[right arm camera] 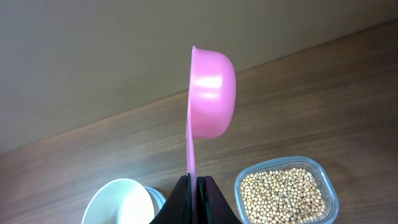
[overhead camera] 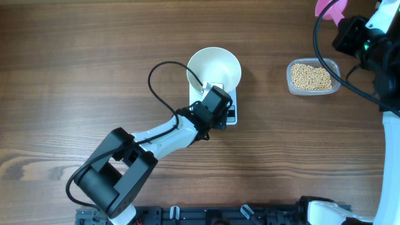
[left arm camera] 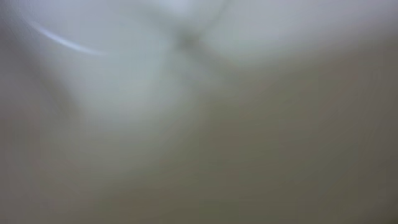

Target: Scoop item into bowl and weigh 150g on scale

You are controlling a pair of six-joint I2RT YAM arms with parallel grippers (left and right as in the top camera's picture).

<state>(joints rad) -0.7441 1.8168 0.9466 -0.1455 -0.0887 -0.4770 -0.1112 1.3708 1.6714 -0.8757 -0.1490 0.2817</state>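
Hidden or unclear: your left wrist view is a pale grey-white blur; nothing in it can be made out. From overhead, the left gripper (overhead camera: pixel 205 94) covers part of the scale (overhead camera: pixel 230 103), so you see only its near right part and the dark button panel; the display cannot be read. The right gripper (overhead camera: pixel 345 25) sits at the top right corner of the overhead view, with the pink scoop (right arm camera: pixel 211 93) partly cut off by the edge there.

Item: the beans (overhead camera: pixel 311 76), small, round, tan-beige, fill a clear rectangular tub (overhead camera: pixel 337 84) on the wooden desk (overhead camera: pixel 75 75), well apart to the right of the scale. All the beans you can see are in the tub.

Bowl: the white bowl (overhead camera: pixel 215 62), round and plain, rests on the scale's far part. What you can see of its inside looks bare.

Jaws: your left jaws are closed at the bowl's near rim; whether they pinch the rim you cannot tell. Your right jaws are closed on the thin handle of the pink scoop, whose cup stands on edge above the desk.
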